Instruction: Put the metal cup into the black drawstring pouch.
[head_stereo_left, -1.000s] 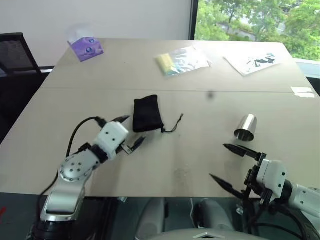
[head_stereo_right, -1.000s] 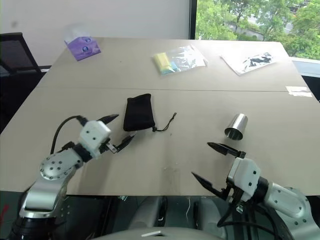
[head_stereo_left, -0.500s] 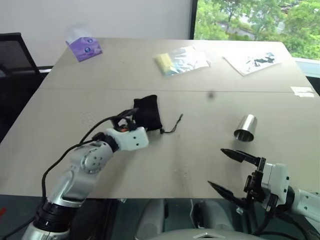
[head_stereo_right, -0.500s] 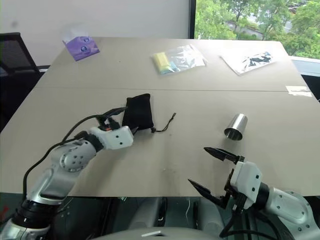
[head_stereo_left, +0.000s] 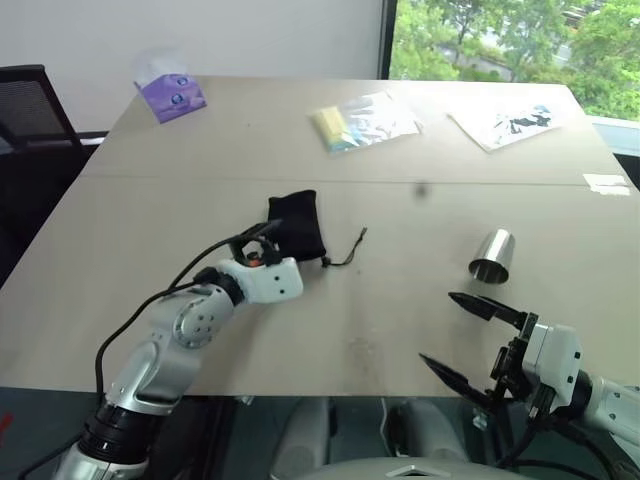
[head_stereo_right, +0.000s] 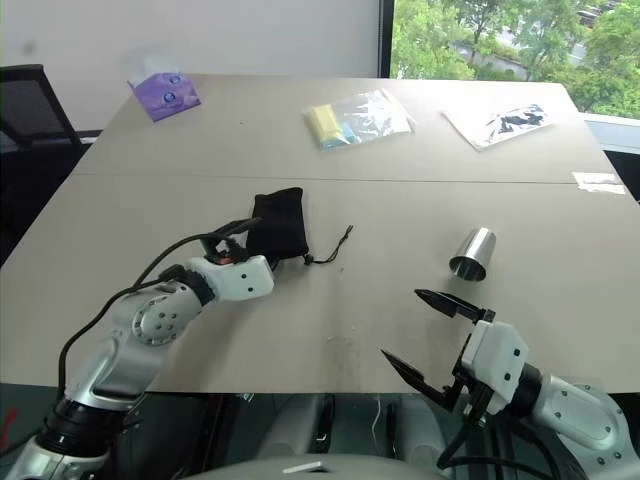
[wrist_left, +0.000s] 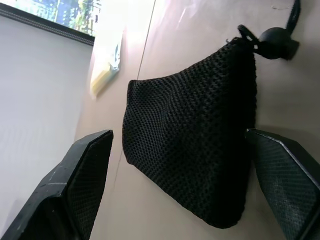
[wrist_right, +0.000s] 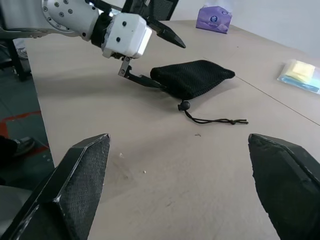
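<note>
Long beige table (head_stereo_left: 150, 200) under a window with green trees beyond, a black chair (head_stereo_left: 30, 105) at the far left edge. I note a purple tissue pack (head_stereo_left: 172, 95) on the far left of the table. My left gripper (head_stereo_right: 240, 236) sits at the near end of the small black mesh drawstring pouch (head_stereo_left: 295, 226), fingers spread wide, one on either side of the pouch's end, holding nothing; I cannot tell whether they touch the fabric. The pouch lies flat near the table's middle, its thin dark cord (head_stereo_left: 348, 250) trailing off to the right. Behind it lies a clear plastic bag with yellow contents (head_stereo_left: 362, 122), then a printed sheet (head_stereo_left: 508, 124). The small shiny steel cup (head_stereo_left: 491, 256) lies on its side, well apart from the pouch. My right gripper (head_stereo_left: 462, 334) hovers near the table's front edge, just short of the cup, fingers wide apart and empty.
</note>
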